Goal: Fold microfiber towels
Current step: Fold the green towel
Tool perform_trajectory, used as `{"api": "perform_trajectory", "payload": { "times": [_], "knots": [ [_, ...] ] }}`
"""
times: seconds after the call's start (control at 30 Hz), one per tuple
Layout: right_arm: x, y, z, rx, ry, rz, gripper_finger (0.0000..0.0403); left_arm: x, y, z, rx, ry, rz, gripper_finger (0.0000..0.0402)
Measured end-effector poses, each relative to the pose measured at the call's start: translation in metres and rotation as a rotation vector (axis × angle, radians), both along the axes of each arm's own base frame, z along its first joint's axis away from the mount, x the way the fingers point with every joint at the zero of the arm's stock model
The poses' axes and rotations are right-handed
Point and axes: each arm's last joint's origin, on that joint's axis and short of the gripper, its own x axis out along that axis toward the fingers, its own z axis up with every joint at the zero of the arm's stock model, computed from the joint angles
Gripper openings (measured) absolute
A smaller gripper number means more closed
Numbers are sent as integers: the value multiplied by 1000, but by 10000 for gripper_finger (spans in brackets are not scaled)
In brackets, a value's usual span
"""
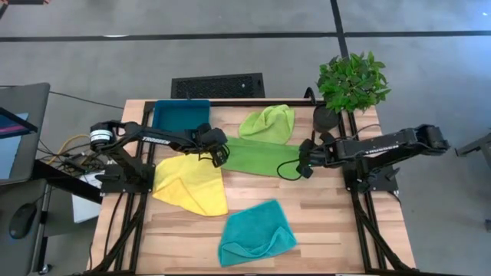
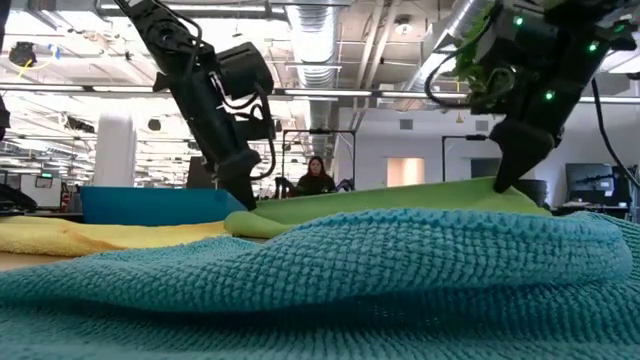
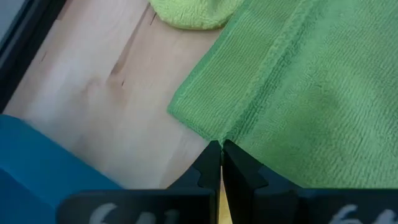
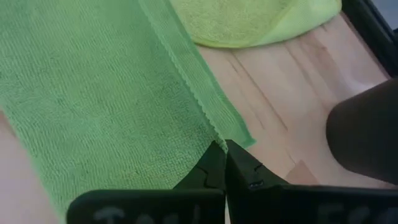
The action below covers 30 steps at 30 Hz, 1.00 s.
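The left gripper (image 3: pixel 221 149) is pinching the left corner of the green towel (image 1: pixel 257 157) in the middle of the table (image 1: pixel 337 230). The right gripper (image 4: pixel 219 149) is pinching its right corner, probably to fold it flat. The word TROSSEN is readable on the left arm.
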Motion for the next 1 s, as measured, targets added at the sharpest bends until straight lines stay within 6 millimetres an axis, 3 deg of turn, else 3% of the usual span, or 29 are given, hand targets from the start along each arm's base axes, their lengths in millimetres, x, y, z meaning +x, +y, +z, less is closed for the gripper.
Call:
{"api": "perform_trajectory", "payload": {
  "times": [0.27,0.6,0.8,1.0],
  "knots": [
    [7,0,-15,0,76,0,49,2,1,1,26,-7,-37,12],
    [12,0,-20,-3,74,-2,113,4,1,2,55,-3,-82,124],
    [17,0,-2,10,38,-28,176,6,0,10,12,50,-120,165],
    [30,2,29,56,-27,9,198,7,-16,27,-62,115,-282,169]
  ]
}}
